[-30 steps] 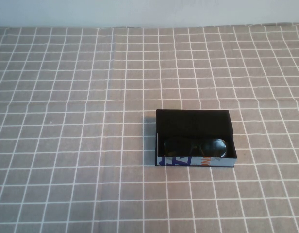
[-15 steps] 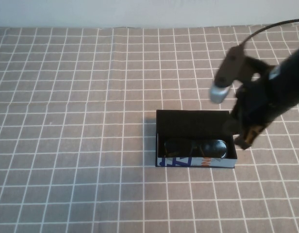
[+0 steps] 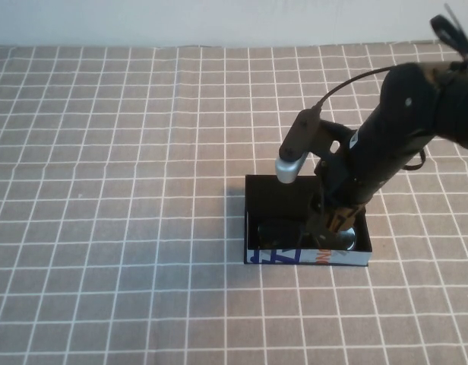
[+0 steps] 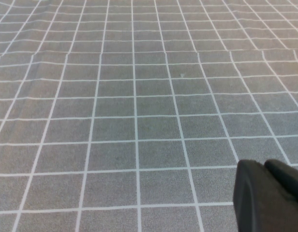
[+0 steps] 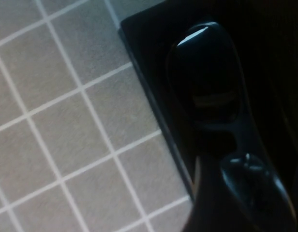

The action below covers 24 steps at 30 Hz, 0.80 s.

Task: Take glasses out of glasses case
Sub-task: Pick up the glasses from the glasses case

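The glasses case (image 3: 273,195) is an open black box with a white, blue and orange front, lying right of the table's middle. The black glasses (image 3: 276,228) lie inside along the front wall, partly hidden by my right arm. My right gripper (image 3: 334,222) reaches down into the case over the right half of the glasses. In the right wrist view both dark lenses (image 5: 207,72) and the case wall (image 5: 148,72) show, and the right gripper (image 5: 245,205) looks open astride the frame. My left gripper (image 4: 272,191) hovers shut over bare cloth, away from the case.
A grey tablecloth (image 3: 105,190) with a white grid covers the whole table. A pale wall runs along the far edge (image 3: 219,23). The right arm's cable (image 3: 348,80) arcs above the case.
The right arm has come in from the right, moved left over the case, and lowered its gripper into it. The case and glasses have not shifted.
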### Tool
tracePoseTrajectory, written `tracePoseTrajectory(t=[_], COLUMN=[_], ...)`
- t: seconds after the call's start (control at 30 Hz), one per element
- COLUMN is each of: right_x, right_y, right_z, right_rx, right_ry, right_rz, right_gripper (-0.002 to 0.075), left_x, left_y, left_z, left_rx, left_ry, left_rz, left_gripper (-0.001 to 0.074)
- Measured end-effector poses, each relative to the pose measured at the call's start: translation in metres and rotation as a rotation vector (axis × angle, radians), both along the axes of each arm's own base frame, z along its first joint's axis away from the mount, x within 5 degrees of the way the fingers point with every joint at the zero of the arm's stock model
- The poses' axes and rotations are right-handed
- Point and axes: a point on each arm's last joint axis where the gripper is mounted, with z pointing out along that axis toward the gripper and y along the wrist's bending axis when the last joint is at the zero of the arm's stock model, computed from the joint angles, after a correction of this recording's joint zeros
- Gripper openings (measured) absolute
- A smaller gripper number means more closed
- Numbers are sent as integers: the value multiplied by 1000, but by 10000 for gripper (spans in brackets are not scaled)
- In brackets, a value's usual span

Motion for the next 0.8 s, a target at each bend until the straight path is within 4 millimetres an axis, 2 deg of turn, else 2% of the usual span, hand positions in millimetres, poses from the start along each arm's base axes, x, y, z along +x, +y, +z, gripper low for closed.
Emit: tracePoseTrajectory(t=[0.23, 0.63, 0.8], right_x=[12, 19, 20], right_y=[3, 6, 7], right_z=[-13, -38, -38], right_rx=[-4, -26, -25], right_ry=[-57, -18, -22], right_rz=[-12, -17, -18], right_gripper=[317, 317, 309], left_x=[0, 0, 0], left_y=[0, 0, 0], left_z=[0, 0, 0], left_rx=[0, 0, 0], left_ry=[0, 0, 0], left_rz=[0, 0, 0], left_gripper=[-5, -5, -5])
